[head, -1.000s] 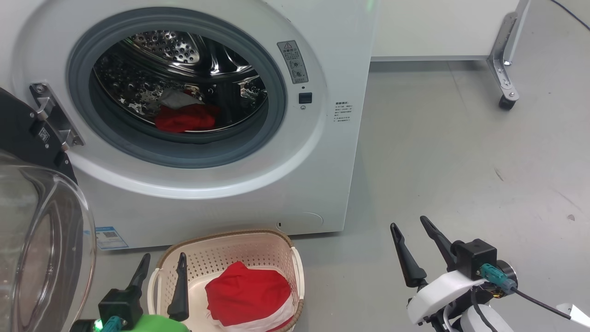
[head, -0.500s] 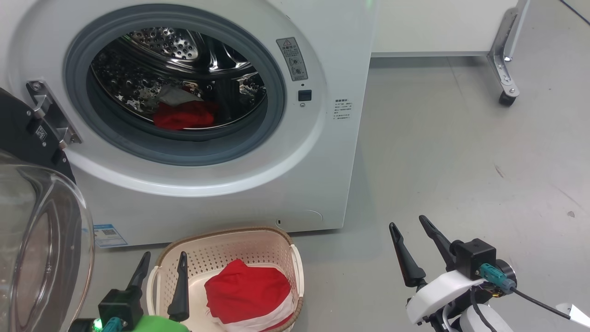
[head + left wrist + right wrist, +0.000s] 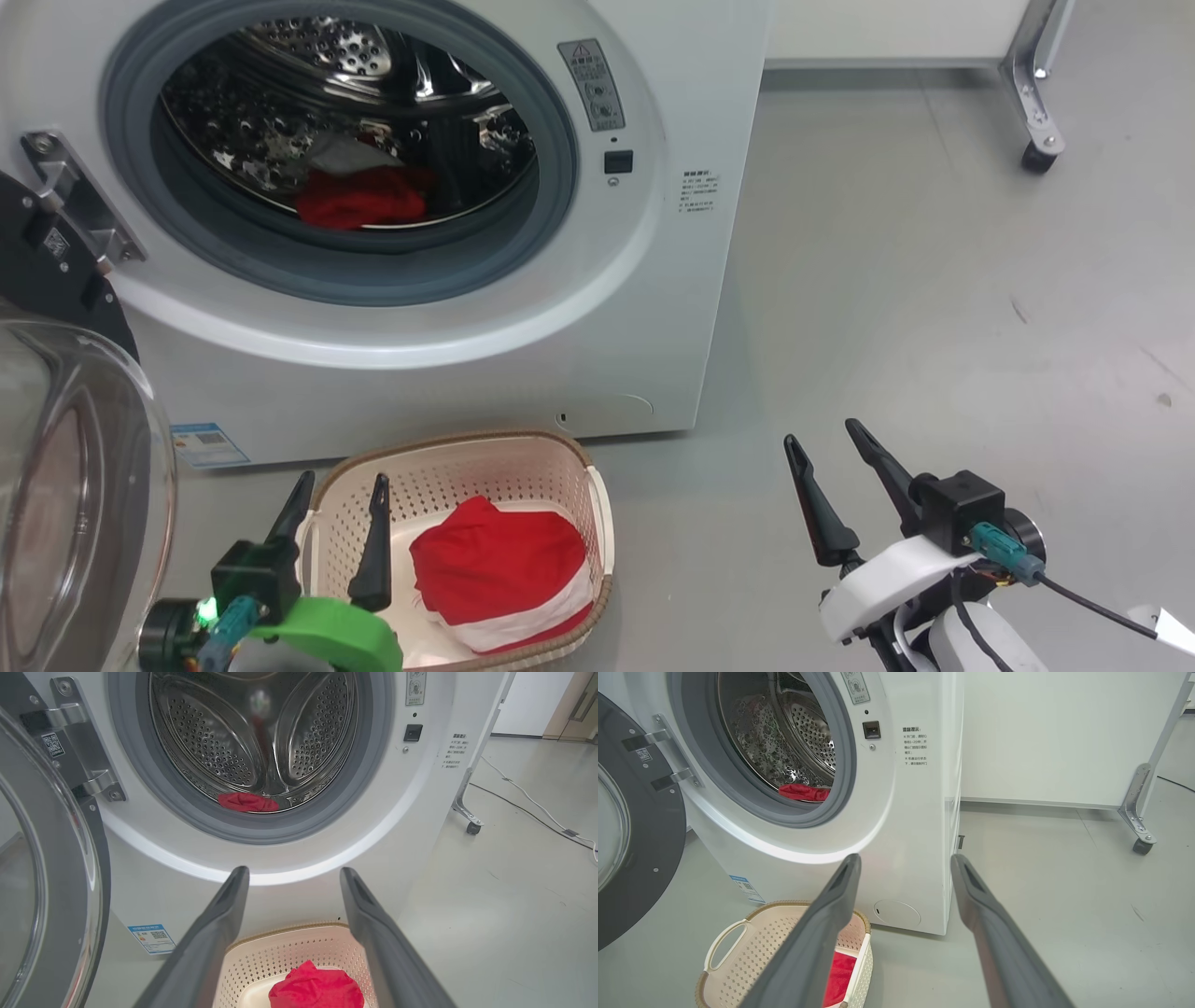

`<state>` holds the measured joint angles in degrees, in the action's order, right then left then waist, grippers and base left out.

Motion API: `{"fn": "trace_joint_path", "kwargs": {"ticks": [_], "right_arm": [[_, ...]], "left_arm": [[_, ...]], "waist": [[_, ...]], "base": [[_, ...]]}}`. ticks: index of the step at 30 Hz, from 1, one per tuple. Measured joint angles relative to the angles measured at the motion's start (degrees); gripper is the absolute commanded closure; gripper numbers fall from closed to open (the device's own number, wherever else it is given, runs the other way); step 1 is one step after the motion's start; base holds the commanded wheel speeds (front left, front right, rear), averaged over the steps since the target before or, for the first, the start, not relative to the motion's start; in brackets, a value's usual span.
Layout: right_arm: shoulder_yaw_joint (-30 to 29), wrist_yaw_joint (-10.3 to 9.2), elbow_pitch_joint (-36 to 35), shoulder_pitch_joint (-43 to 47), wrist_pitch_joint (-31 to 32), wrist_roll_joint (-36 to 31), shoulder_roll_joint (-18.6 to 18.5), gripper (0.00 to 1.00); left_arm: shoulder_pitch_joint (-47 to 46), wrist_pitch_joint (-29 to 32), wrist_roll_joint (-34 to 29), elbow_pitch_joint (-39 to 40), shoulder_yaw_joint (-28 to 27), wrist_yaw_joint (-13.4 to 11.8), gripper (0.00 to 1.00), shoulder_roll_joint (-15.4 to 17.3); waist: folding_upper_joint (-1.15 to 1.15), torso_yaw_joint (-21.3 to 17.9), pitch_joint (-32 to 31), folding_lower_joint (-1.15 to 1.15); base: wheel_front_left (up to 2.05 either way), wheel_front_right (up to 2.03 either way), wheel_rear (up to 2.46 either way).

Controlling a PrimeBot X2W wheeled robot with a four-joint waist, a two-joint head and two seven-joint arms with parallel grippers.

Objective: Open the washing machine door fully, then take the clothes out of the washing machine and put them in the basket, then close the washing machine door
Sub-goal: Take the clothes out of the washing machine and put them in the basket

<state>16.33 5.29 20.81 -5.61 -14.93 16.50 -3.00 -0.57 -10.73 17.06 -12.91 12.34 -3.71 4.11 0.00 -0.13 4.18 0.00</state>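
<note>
The white washing machine (image 3: 653,280) stands with its door (image 3: 56,485) swung wide to the left, glass bowl facing me. A red piece of clothes (image 3: 359,198) lies at the bottom of the steel drum, and it appears again in the wrist views (image 3: 247,802) (image 3: 803,792). In front of the machine the cream basket (image 3: 448,446) holds a red garment with white trim (image 3: 499,569). My left gripper (image 3: 343,481) (image 3: 294,871) hovers open over the basket's near left side, nothing in it. Out on the floor to the right, my right gripper (image 3: 823,433) (image 3: 906,857) is open too, with nothing between its fingers.
A metal frame leg on a caster (image 3: 1036,154) stands at the back right below a white panel. A cable (image 3: 537,812) runs over the grey floor right of the machine. The open door (image 3: 644,858) takes up the space on the left.
The head camera has tipped down a little, so the machine sits higher in the picture. Both grippers stay open and show slightly higher in the view.
</note>
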Motion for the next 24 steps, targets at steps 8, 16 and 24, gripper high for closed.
{"fn": "trace_joint_path", "kwargs": {"ticks": [8, 16, 24], "right_arm": [[0.1, 0.01, -1.5, -3.2, 0.0, -1.6, 0.0, 0.0], [0.4, 0.02, -3.2, -6.1, 0.0, -1.7, 0.0, 0.0], [2.2, 0.1, -5.2, -9.6, 0.0, -0.5, -0.1, 0.0]], "left_arm": [[-7.5, 1.9, 0.1, -1.9, 0.7, 1.3, 0.0, -0.2], [-15.2, 4.4, 1.8, -5.7, 0.2, 1.6, 0.0, -0.9], [-25.4, 8.9, 2.8, -9.7, -1.6, 2.0, 0.0, 0.0]], "waist": [[0.0, -0.7, 5.3, 0.0], [0.0, -1.9, 10.5, 0.0], [0.0, -4.2, 16.7, 0.0]], "base": [[0.0, 0.0, 0.0], [0.0, 0.0, 0.0], [0.0, 0.0, 0.0]]}}
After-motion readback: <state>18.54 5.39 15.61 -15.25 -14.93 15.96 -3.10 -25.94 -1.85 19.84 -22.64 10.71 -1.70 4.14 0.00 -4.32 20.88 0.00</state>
